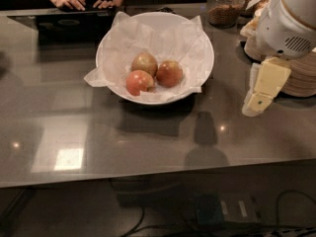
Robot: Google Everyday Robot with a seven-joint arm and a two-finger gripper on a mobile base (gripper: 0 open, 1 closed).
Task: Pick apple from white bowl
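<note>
The white bowl (200,38), wide and lined with crinkled white paper, stands at the middle back of the grey table. Three apples lie in it. The deep dull red apple (169,73) is on the right, a paler pink-red apple (138,82) at the front left, and a yellow-tan apple (144,62) behind them. My gripper (257,101), cream-coloured under a white arm housing (289,23), hangs well above the table to the right of the bowl, apart from it, with nothing seen in it.
A stack of beige disposable bowls (302,80) stands behind the gripper at the right edge. A glass jar (224,6) with brown contents is at the back right. A person's hands (81,2) rest on a dark device at the back left. The table's front edge (148,179) runs below.
</note>
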